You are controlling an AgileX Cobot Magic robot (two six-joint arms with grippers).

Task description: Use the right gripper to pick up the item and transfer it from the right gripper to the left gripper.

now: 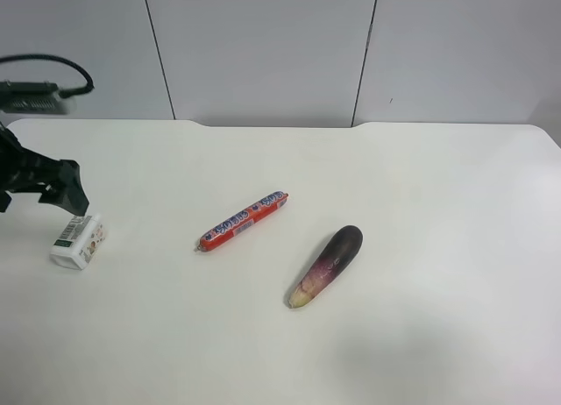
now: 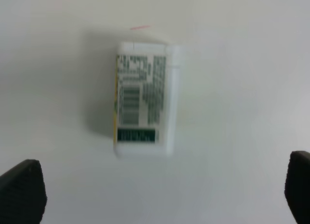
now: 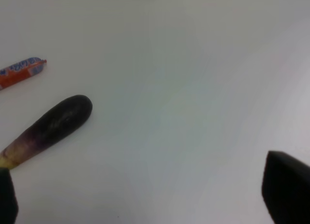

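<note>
At the exterior high view's left, we see the left claw [image 1: 39,188] spread open above the carton [image 1: 79,241], which lies flat on the desk [image 1: 421,177]. To its right lie the sausage stick [image 1: 244,220], then the eggplant [image 1: 326,266]. The right claw [image 3: 145,195] is also open, empty, near the eggplant.

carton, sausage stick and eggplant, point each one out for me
carton [image 2: 142,106]: left wrist view, on the printed label face
sausage stick [image 1: 243,221]: exterior high view, on the middle of its red wrapper
eggplant [image 1: 327,265]: exterior high view, on the middle of its purple body
</note>
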